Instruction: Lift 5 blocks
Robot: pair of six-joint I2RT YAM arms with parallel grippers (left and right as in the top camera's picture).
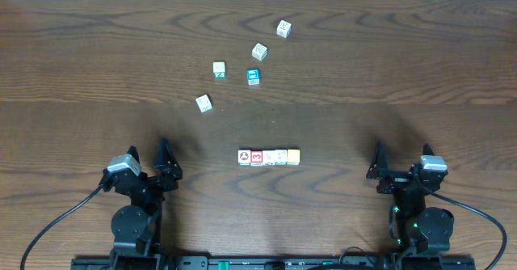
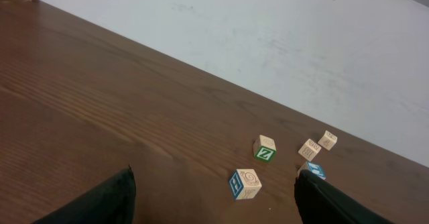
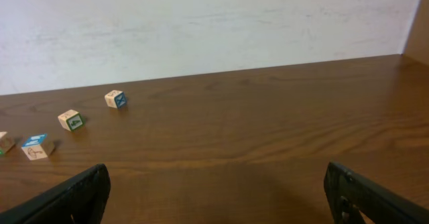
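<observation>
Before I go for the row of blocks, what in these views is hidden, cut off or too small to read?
Row of blocks: overhead only, too small to read the face pictures; neither wrist view shows it.
Blue-faced cube: left wrist view, partly behind a jaw of the left gripper.
Edge cube: right wrist view, cut off by the frame's left edge.

The table point(image 1: 81, 52) is dark brown with wavy grain. Beside the yellow-topped block point(image 1: 293, 156) sit two whitish blocks point(image 1: 280, 157) with faint pictures, then the red-marked block point(image 1: 257, 157), white, then the ring-marked block point(image 1: 244, 157), white with a dark ring. Beyond the yellow-topped block, the blue-faced cube point(image 1: 254, 77) and the green-marked cube point(image 1: 219, 69) are otherwise pale.
</observation>
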